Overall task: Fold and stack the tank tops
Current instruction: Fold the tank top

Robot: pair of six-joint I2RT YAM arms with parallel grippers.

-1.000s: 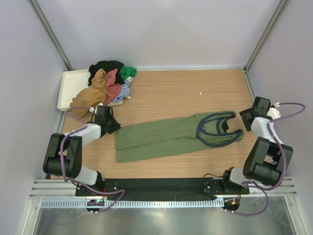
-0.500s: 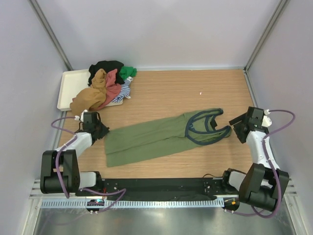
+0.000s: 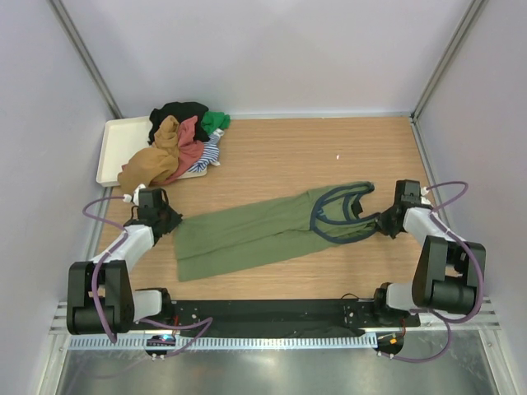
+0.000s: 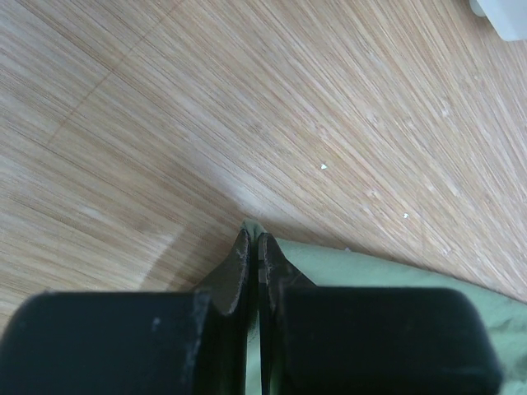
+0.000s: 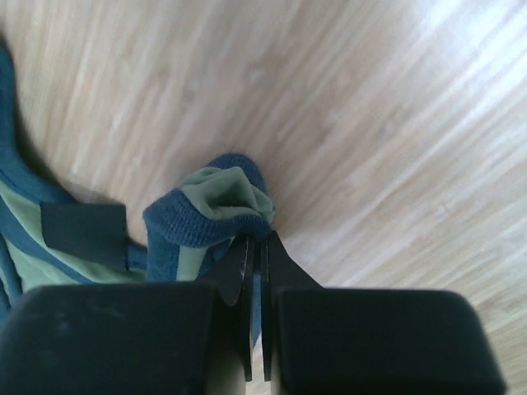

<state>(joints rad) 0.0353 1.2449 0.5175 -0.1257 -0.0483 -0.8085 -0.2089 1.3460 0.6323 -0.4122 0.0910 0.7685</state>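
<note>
An olive green tank top (image 3: 255,230) with navy trim lies stretched across the middle of the table, hem to the left, straps to the right. My left gripper (image 3: 170,220) is shut on the hem corner; olive cloth (image 4: 354,270) shows pinched between its jaws (image 4: 254,243). My right gripper (image 3: 384,222) is shut on a navy-trimmed strap end (image 5: 218,206), bunched just ahead of its fingertips (image 5: 257,240). More tank tops (image 3: 177,144), mustard brown, red, black, green and striped, lie heaped at the back left.
The heap rests partly on a flat cream tray (image 3: 111,148) by the left wall. Grey walls close in the left, right and back sides. A small white speck (image 3: 338,156) lies on the wood behind the olive top.
The right gripper swung in from beside the strap, opened wider, then shut on the strap end. The olive top slid left with the left gripper a second ago and has stayed put since.
</note>
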